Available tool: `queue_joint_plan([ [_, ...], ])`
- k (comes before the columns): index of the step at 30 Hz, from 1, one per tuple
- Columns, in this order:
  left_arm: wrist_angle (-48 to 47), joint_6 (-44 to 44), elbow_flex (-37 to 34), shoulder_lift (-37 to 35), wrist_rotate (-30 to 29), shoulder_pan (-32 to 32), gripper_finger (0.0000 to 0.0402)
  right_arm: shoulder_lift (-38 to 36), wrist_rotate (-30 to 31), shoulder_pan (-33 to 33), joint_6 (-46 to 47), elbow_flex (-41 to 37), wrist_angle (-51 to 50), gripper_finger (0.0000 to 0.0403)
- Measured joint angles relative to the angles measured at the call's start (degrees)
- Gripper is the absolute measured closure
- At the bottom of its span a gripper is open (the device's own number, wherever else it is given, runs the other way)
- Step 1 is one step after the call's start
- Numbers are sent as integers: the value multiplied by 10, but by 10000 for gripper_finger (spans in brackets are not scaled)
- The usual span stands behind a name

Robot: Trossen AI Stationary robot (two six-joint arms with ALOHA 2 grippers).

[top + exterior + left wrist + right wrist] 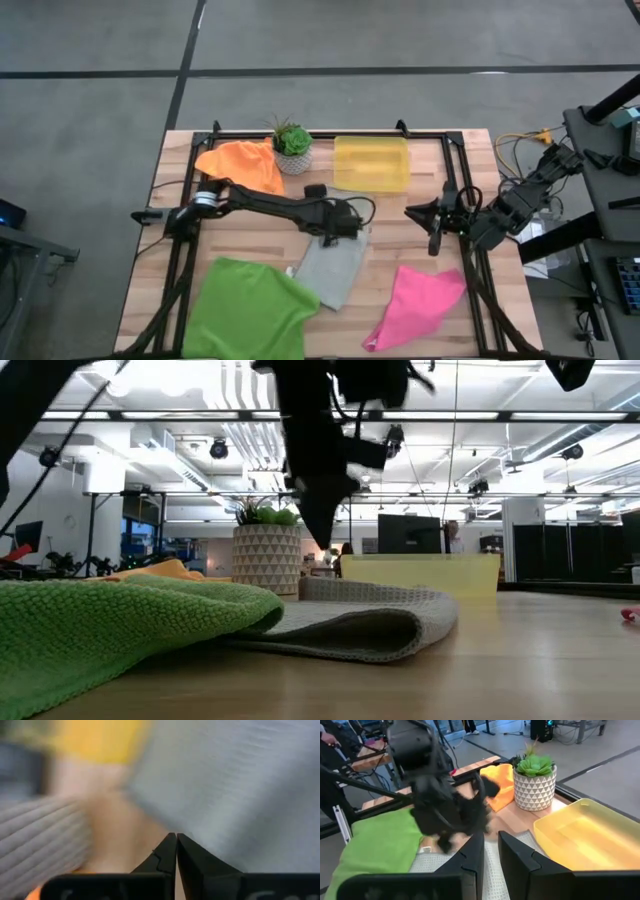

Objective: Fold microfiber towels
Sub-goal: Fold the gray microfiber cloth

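Mid-fold on the grey towel (335, 268) beside the yellow bin (371, 163): left gripper (345, 228) jaws together over it, right gripper (425, 214) jaws barely apart, idle; orange towel (243, 163), green towel (248, 310), pink towel (420, 304) unfolded

Potted succulent (292, 146) beside yellow bin (371, 163)

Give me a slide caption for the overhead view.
Left pincer shut over the grey towel; orange, green, pink towels spread around.
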Motion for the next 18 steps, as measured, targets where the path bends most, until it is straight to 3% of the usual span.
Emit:
queue_joint_plan([
  [3,114,107,-84,-44,191,-18,402,8,-2,0,0,0,0,351],
  [5,178,150,-141,-59,254,-36,402,14,-3,0,0,0,-1,351],
  [11,277,115,-219,-66,284,-62,402,24,-4,0,0,0,-2,351],
  [18,344,84,-206,-24,335,-69,402,27,-23,1,5,0,-1,351],
])
